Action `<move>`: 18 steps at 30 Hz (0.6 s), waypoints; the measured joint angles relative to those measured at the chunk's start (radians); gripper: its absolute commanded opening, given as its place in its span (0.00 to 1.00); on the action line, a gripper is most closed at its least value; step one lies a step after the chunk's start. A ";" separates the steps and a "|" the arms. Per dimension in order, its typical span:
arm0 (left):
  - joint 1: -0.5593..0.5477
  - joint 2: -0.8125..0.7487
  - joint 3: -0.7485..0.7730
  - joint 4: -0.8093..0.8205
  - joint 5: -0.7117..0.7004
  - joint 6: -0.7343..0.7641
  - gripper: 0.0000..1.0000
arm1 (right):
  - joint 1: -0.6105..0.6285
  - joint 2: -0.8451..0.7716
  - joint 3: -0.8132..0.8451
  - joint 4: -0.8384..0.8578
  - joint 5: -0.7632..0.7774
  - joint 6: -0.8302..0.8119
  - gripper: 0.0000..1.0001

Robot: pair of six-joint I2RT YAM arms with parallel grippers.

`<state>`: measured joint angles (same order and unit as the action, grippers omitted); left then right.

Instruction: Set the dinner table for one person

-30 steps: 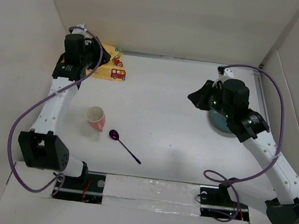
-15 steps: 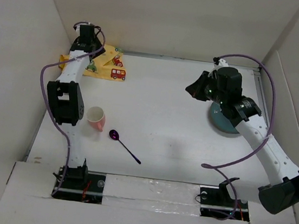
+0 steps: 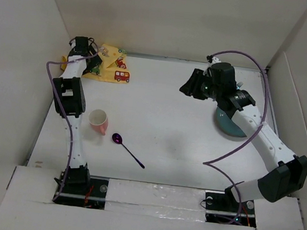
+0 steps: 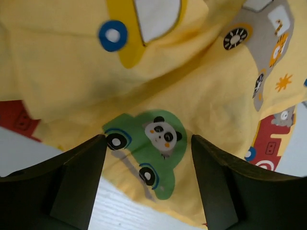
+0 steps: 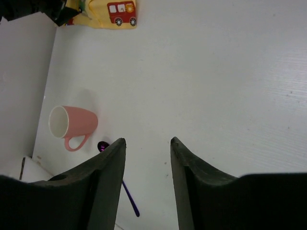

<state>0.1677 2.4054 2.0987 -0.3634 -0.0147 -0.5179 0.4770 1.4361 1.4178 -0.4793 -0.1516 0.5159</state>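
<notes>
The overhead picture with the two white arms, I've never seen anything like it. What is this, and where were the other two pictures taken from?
Those are two robot arms bolted to a white table. The overhead picture comes from a fixed camera above and behind them. The other two come from a camera on each wrist, so the dark shapes at the bottom are that arm's own fingers. On the table lie a yellow placemat printed with cars, a pink mug, a purple spoon and a teal dish partly hidden under the right arm. The left gripper is open over the placemat; the right gripper is open over bare table. Neither holds anything.
</notes>
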 measured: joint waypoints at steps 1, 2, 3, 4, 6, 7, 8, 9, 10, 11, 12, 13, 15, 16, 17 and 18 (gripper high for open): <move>-0.007 0.019 0.014 -0.002 0.013 0.004 0.64 | 0.007 0.008 0.000 0.000 -0.003 0.000 0.50; -0.015 0.039 0.027 -0.005 0.024 0.008 0.59 | 0.015 0.017 0.001 -0.002 -0.007 -0.001 0.50; -0.023 0.056 0.040 -0.008 0.035 0.012 0.52 | 0.026 0.026 0.002 -0.003 -0.010 -0.002 0.50; -0.032 0.071 0.050 -0.005 0.036 0.022 0.42 | 0.036 0.033 0.003 -0.006 -0.013 -0.002 0.50; -0.048 0.078 0.060 -0.004 0.061 0.026 0.17 | 0.054 0.049 0.009 -0.008 -0.017 -0.004 0.50; -0.057 0.080 0.060 -0.005 0.072 0.031 0.03 | 0.061 0.056 0.013 -0.009 -0.018 -0.004 0.50; -0.067 0.081 0.059 -0.005 0.082 0.033 0.00 | 0.068 0.059 0.016 -0.010 -0.019 -0.005 0.50; -0.078 0.083 0.059 -0.005 0.094 0.042 0.00 | 0.074 0.061 0.018 -0.010 -0.020 -0.005 0.50; -0.090 0.083 0.055 -0.004 0.104 0.048 0.00 | 0.078 0.061 0.019 -0.010 -0.021 -0.005 0.50; -0.104 0.083 0.050 -0.003 0.116 0.051 0.00 | 0.081 0.061 0.023 -0.010 -0.021 -0.006 0.50; -0.121 0.082 0.042 0.002 0.127 0.055 0.00 | 0.082 0.061 0.026 -0.010 -0.021 -0.007 0.50; -0.139 0.080 0.029 0.016 0.134 0.060 0.00 | 0.082 0.061 0.028 -0.008 -0.020 -0.008 0.50; -0.185 0.066 0.003 0.034 0.143 0.074 0.00 | 0.082 0.061 0.028 -0.006 -0.013 -0.008 0.51; -0.216 0.058 -0.008 0.036 0.145 0.079 0.00 | 0.081 0.063 0.028 -0.006 -0.008 -0.007 0.51; -0.251 0.050 -0.024 0.041 0.149 0.084 0.00 | 0.080 0.063 0.028 -0.005 0.000 -0.006 0.51; -0.291 0.040 -0.040 0.043 0.158 0.087 0.00 | 0.077 0.064 0.027 -0.004 0.006 -0.004 0.51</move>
<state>-0.1238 2.4458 2.0586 -0.3199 0.1429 -0.4313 0.5545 1.4998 1.4448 -0.4831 -0.1452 0.5117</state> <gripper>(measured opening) 0.003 0.508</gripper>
